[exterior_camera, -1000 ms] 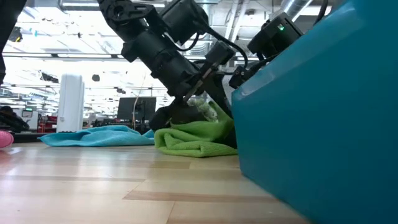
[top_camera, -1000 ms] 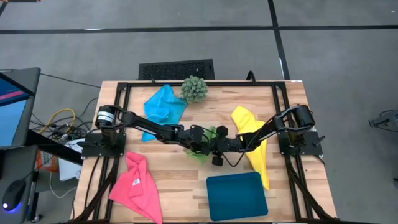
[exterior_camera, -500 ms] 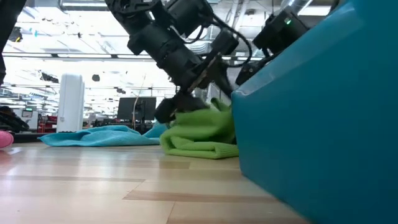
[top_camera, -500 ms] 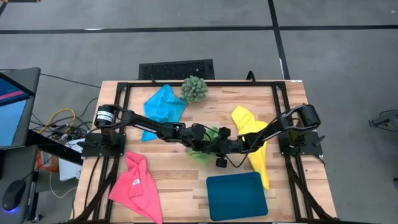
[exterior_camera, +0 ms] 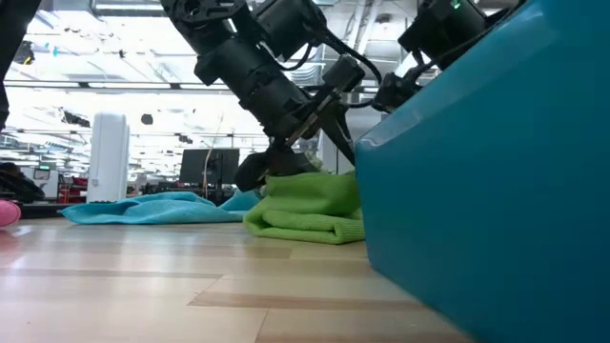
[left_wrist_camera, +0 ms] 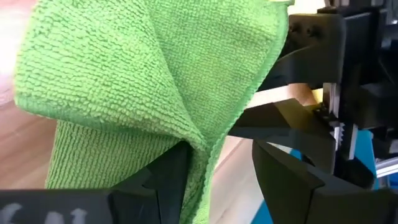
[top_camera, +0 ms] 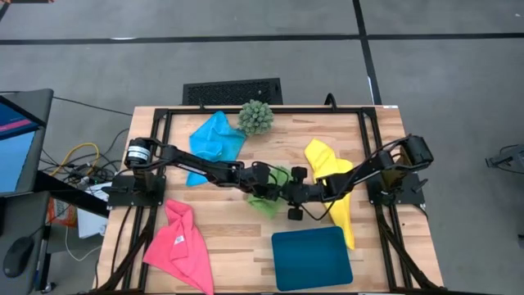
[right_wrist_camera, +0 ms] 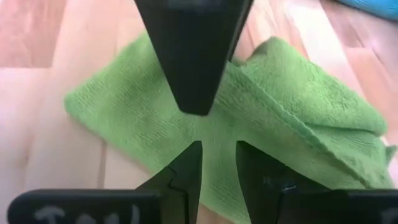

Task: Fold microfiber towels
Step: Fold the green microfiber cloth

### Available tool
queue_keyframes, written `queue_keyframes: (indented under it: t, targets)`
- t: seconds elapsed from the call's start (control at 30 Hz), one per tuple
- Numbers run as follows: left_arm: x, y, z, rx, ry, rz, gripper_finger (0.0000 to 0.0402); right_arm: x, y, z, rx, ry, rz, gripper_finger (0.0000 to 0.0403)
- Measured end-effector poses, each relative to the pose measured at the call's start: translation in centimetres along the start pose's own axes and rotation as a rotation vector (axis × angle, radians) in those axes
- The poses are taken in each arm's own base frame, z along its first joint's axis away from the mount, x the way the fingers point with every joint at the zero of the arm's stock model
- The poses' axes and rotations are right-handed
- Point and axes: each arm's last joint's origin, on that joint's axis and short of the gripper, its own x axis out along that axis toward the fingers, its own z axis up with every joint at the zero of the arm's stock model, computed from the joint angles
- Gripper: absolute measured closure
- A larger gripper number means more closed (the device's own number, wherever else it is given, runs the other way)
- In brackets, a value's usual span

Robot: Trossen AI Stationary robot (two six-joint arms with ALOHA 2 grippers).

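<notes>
The lime green towel [top_camera: 266,201] lies bunched in the middle of the table, its folded bottom on the wood and an upper layer raised [exterior_camera: 305,205]. My left gripper [top_camera: 266,182] reaches in from the left. It is open, and the towel's raised fold [left_wrist_camera: 124,74] stands in front of it. My right gripper [top_camera: 288,194] comes from the right and faces the left one. In the right wrist view it [right_wrist_camera: 217,152] stands over the towel's edge [right_wrist_camera: 280,112] with a narrow gap between its fingers. The left gripper's finger [right_wrist_camera: 193,62] points down at the towel. My left gripper touches the green towel with one finger [left_wrist_camera: 171,177]. The edge of the raised fold [left_wrist_camera: 202,158] runs back between the fingers and lies against that finger, while the other finger [left_wrist_camera: 280,180] stands clear of the cloth. The towel's bottom stays on the table. My right gripper: whether it touches the towel, I cannot tell.
The teal tray [top_camera: 311,258] sits near the front edge, just right of the towel [exterior_camera: 477,191]. A yellow towel [top_camera: 344,221] lies under the right arm, a blue one [top_camera: 214,139] at the back left and a pink one [top_camera: 180,242] at the front left. A spiky plant [top_camera: 255,117] stands at the back.
My right gripper has risen and drawn back toward the table's right edge. The green towel's upper layer bulged up beside the tray, then settled. It now sits as a lower heap on its folded bottom than a second ago.
</notes>
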Motion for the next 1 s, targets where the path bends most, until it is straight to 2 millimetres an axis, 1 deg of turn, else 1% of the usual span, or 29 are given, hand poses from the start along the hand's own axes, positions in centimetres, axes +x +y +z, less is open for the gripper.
queue_keyframes:
  t: [0.13, 0.27, 0.4, 0.57, 0.67, 0.8, 0.93, 1.0]
  targets:
    - [0.0, -0.4, 0.2, -0.011, -0.018, -0.047, 0.0229, -0.8, 0.2, 0.3, -0.013, -0.011, -0.033, 0.0281]
    - [-0.1, -1.2, 0.4, -0.024, -0.037, -0.129, 0.0229, -0.8, 0.0, -0.3, -0.022, 0.027, -0.052, 0.0281]
    - [-0.1, -1.5, 0.0, -0.052, -0.033, -0.144, 0.0229, -0.6, -0.5, -1.7, 0.006, 0.038, -0.061, 0.0281]
    - [-0.1, -1.6, -0.1, -0.090, -0.051, -0.138, 0.0229, -0.4, -1.3, -3.7, 0.083, -0.006, -0.071, 0.0281]
    - [-0.1, -1.6, 0.0, -0.109, -0.091, -0.134, 0.0229, -0.4, -1.5, -4.2, 0.105, -0.035, -0.069, 0.0281]
    - [-0.1, -1.8, 0.3, -0.160, -0.137, -0.157, 0.0229, -0.4, -1.6, -4.1, 0.112, -0.041, -0.066, 0.0281]
    - [-0.2, -2.1, 0.4, -0.189, -0.153, -0.187, 0.0229, 0.6, -1.5, -4.4, 0.105, -0.055, -0.054, 0.0281]
    - [-0.2, -2.0, 0.4, -0.198, -0.152, -0.184, 0.0229, 1.4, -1.3, -4.6, 0.109, -0.079, -0.056, 0.0281]
